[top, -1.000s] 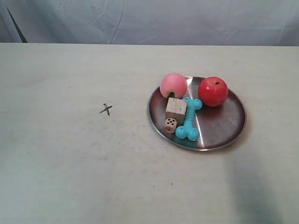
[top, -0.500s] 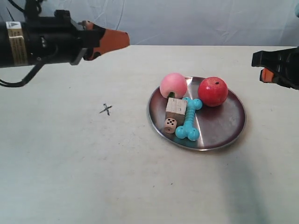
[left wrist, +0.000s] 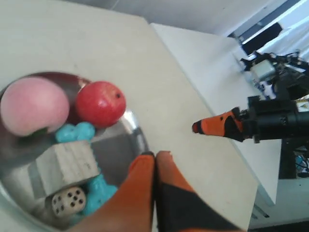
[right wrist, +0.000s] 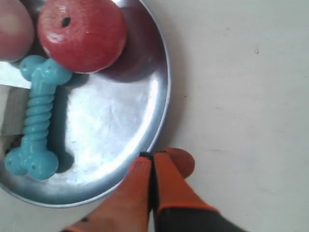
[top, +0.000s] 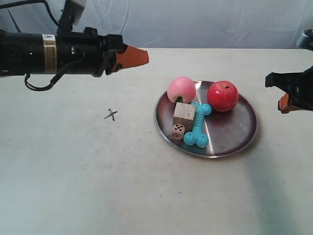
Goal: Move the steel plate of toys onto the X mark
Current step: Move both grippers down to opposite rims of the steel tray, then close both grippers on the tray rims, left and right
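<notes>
The steel plate [top: 230, 129] lies right of the table's middle. It carries a pink peach [top: 181, 89], a red apple [top: 222, 96], a turquoise bone [top: 197, 125], a wooden cube [top: 184, 114] and a brown die [top: 178, 131]. The X mark [top: 111, 115] is drawn on the table well to the plate's left. My left gripper [top: 145, 56] hovers shut above the table, between the X mark and the plate, with its orange fingertips [left wrist: 145, 162] pressed together. My right gripper [right wrist: 152, 155] is shut and empty too, just off the plate's rim [right wrist: 161, 104] on the apple [right wrist: 82, 34] side.
Pale beige tabletop [top: 73, 176] spreads wide around the plate and the X mark. A wrinkled light blue cloth [top: 195, 22] hangs behind the far edge. Beyond the table, the left wrist view shows dark equipment [left wrist: 285, 82].
Two seconds ago no arm showed. Both arms then came in from the sides. The left gripper has since reached further toward the plate and the right one has dropped lower. The plate has not moved.
</notes>
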You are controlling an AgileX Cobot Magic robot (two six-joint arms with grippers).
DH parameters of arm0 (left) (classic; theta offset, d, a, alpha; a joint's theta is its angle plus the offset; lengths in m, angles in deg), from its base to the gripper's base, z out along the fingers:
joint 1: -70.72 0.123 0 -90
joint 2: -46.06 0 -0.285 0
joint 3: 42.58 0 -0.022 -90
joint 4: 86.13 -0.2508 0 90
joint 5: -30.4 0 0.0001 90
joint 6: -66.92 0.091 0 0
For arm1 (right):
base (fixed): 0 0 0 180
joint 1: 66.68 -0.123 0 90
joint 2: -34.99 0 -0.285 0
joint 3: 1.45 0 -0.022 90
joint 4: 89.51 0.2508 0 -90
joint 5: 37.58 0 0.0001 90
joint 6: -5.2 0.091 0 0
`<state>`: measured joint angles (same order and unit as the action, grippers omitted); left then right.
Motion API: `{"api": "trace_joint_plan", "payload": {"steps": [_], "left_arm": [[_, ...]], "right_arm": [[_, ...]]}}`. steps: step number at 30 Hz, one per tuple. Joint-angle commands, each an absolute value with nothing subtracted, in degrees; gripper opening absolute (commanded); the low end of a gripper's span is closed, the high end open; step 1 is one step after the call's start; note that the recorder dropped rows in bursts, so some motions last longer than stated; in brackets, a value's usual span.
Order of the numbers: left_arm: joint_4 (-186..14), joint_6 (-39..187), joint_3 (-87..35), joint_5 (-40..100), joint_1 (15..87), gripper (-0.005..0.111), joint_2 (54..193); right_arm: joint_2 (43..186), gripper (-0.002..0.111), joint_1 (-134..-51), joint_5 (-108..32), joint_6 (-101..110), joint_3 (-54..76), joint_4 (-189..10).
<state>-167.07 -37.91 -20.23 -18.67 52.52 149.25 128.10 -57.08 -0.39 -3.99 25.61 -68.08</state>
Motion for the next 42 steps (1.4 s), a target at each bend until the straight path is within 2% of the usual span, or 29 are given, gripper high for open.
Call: {"api": "trace_joint_plan", "payload": {"steps": [1,9,13,15,20,22,28,42], "left_arm": [[-178.74,-53.01,-26.47,-16.29,52.20,0.000,157.80],[-178.56,-53.01,-34.20,-18.40,52.20,0.000,169.97],[-179.27,-53.01,-35.12,-20.70,52.20,0.007,172.57],[-179.71,-53.01,-35.12,-21.28,52.20,0.016,173.62],[-180.90,-53.01,-35.12,-19.22,52.20,0.048,174.60],[-180.36,-53.01,-35.12,-17.06,52.20,0.050,174.60],[-181.66,-53.01,-35.12,-9.20,51.11,0.049,174.85],[-180.63,-53.01,-35.63,-8.32,47.71,0.049,179.56]], "right_arm": [[134.66,0.001,-55.40,1.27,-5.29,20.64,-67.75],[144.95,0.001,-55.40,1.55,-9.61,13.78,-64.53],[148.41,0.004,-55.40,1.69,-9.85,12.17,-64.29],[149.42,0.013,-55.40,2.06,-11.19,12.03,-63.49],[150.41,0.049,-55.40,1.53,-11.72,12.03,-61.77],[150.79,0.056,-55.40,1.35,-11.72,12.03,-61.52],[153.40,0.055,-55.40,0.99,-11.97,12.03,-59.15],[155.69,0.055,-55.40,-0.25,-11.97,12.03,-57.53]]}}
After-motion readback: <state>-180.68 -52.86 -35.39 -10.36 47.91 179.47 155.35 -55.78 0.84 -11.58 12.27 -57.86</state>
